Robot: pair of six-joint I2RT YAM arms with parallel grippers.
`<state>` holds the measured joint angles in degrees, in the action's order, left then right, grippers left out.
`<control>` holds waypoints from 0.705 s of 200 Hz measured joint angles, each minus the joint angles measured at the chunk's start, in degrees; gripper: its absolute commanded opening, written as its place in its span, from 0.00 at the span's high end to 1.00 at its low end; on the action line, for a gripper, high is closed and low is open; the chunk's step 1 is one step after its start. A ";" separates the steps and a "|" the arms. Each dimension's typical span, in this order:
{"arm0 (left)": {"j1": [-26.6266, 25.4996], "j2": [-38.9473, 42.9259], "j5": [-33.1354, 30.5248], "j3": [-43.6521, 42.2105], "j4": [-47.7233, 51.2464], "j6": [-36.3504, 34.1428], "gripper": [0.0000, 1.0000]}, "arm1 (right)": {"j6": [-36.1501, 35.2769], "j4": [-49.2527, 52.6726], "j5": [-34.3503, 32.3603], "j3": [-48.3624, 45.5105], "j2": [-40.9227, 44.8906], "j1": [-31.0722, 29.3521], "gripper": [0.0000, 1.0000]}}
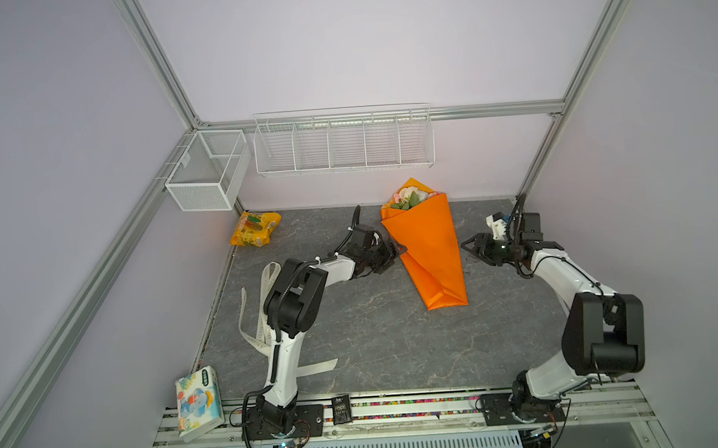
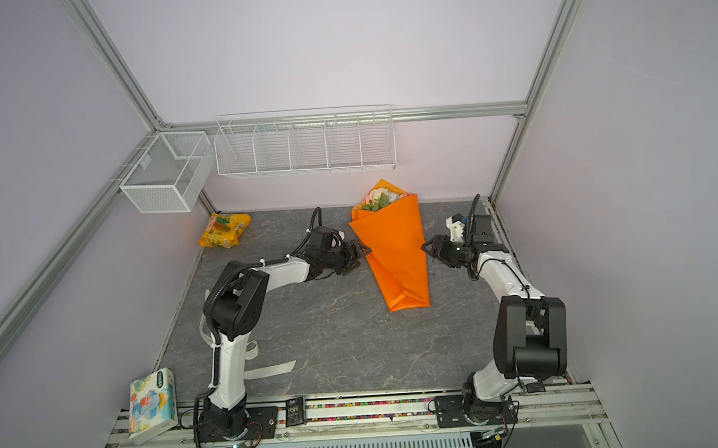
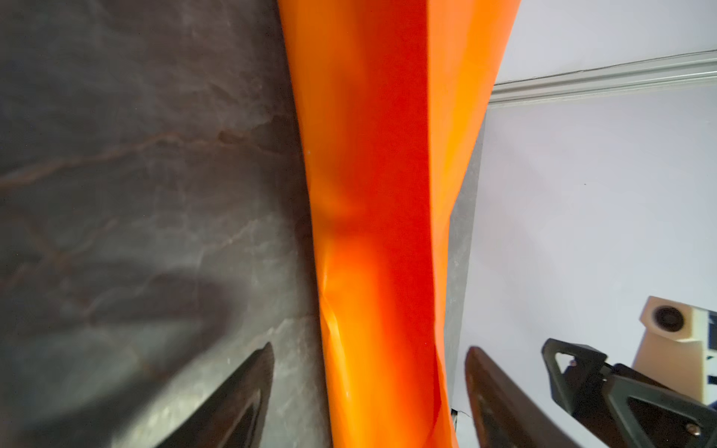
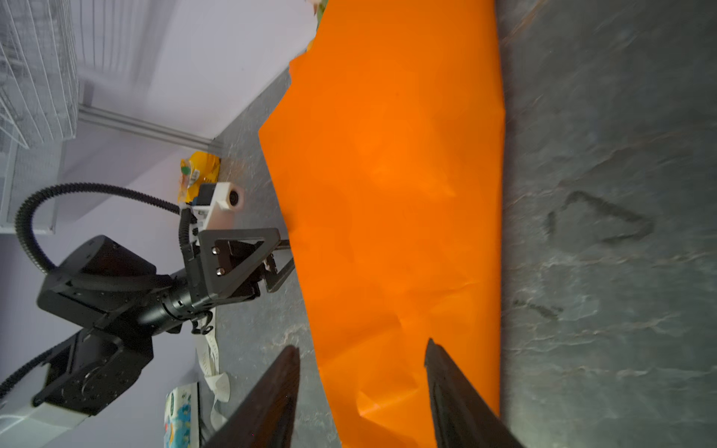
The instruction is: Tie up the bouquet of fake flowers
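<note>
Lying flat on the desk, right of its middle and toward the far edge, the bouquet of fake flowers has its blooms at the back wall and the folded narrow end of its orange wrap pointing at the near edge. That leaves the waist of the cone bare on both sides, likely where a tie belongs. The left gripper sits at the wrap's left edge, jaws apart, with the paper between its fingers but unclamped. The right gripper stands just beside the right edge, also spread and empty. With nothing pinning it, the wrap may spring loose. The white ribbon lies by the left edge under the left arm, untouched, and fetching it looks like the next need. A snack packet rests in the far left corner, well apart
</note>
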<state>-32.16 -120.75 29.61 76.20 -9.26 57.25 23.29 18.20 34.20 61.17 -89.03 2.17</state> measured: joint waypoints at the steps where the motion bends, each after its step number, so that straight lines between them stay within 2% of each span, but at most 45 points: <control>1: 0.02 0.59 -0.02 -0.39 0.00 -0.09 0.11 | -0.02 0.09 -0.13 -0.22 0.24 -0.46 0.43; 15: 0.39 5.16 -0.20 -4.35 0.13 -0.57 0.11 | -0.20 0.94 -0.81 -1.86 1.22 -3.56 0.44; 24: 0.81 8.31 -0.22 -6.97 -0.07 -0.96 0.11 | -0.22 1.29 -1.03 -2.32 1.31 -5.29 0.48; 41: 2.25 14.25 -0.15 -11.91 -0.63 -1.62 0.11 | -0.17 1.33 -0.96 -1.99 -0.26 -6.45 0.52; 66: 5.40 22.93 -0.79 -18.21 2.64 -4.50 0.21 | 0.24 1.79 -3.06 -0.72 -3.04 -8.22 0.52; 95: 10.84 36.22 -7.26 -22.08 18.36 -11.37 0.28 | 1.03 3.02 -7.85 0.04 -0.28 -15.26 0.50; 114: 16.98 45.46 -13.51 -23.89 30.38 -15.17 0.29 | 2.01 3.26 -11.58 1.40 2.32 -24.00 0.51; 141: 25.11 56.70 -24.30 -27.30 46.12 -18.62 0.29 | 2.67 3.63 -16.87 5.38 1.64 -37.66 0.51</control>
<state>-7.05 -64.05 5.30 48.90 36.86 38.63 25.96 21.82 17.32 66.54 -87.39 -35.48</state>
